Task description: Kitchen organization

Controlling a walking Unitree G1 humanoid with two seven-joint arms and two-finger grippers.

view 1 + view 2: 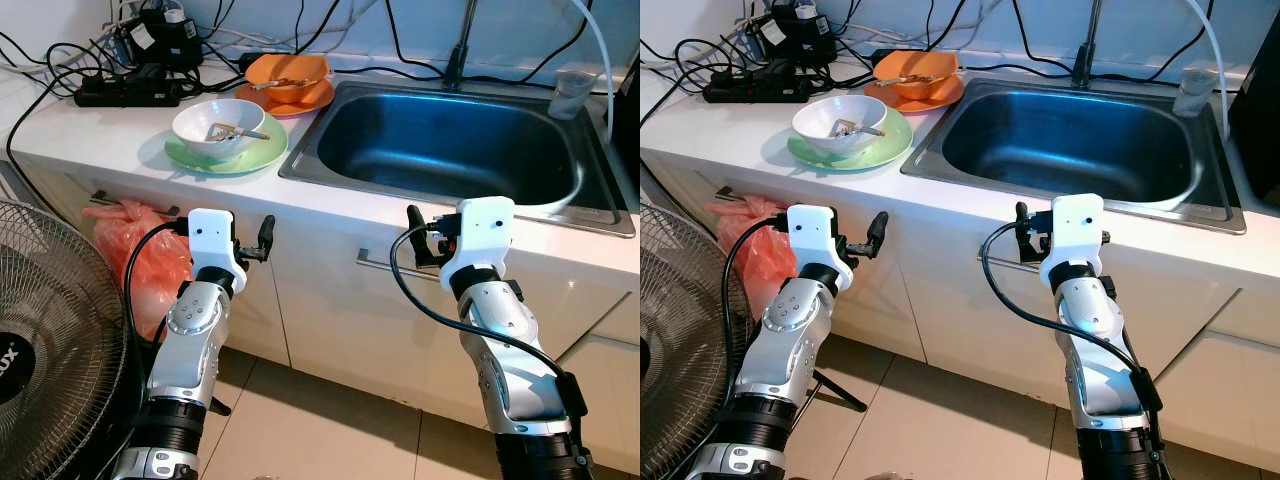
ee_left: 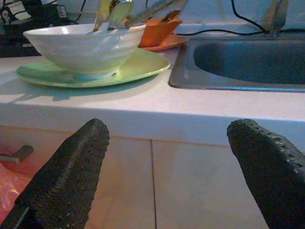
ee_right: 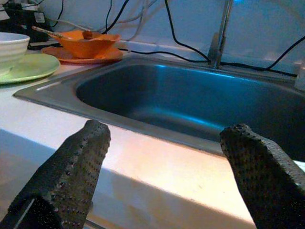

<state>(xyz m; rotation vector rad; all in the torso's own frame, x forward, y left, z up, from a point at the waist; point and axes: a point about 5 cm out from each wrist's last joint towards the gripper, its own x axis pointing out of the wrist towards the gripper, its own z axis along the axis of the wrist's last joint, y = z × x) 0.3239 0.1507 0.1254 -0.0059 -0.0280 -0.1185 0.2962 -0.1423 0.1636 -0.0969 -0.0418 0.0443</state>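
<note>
Dishes sit on the white counter to the left of the steel sink. Nearest the sink's front left corner, a white bowl rests on a green plate, with cutlery lying inside the bowl. Behind it, close to the sink's back left corner, an orange bowl stands on an orange plate, also with a utensil in it. A clear cup stands at the sink's back right corner, and the tap rises behind the basin. Further left of the sink, a black power strip lies among a tangle of cables.

Left gripper hangs in front of the counter edge, below the green plate and left of the sink, its fingers spread wide and holding nothing. Right gripper hangs at the counter edge just in front of the sink, fingers likewise spread and holding nothing.

Below the counter, left of the sink, an orange plastic bag hangs against the cabinet, and a fan stands beside it.
</note>
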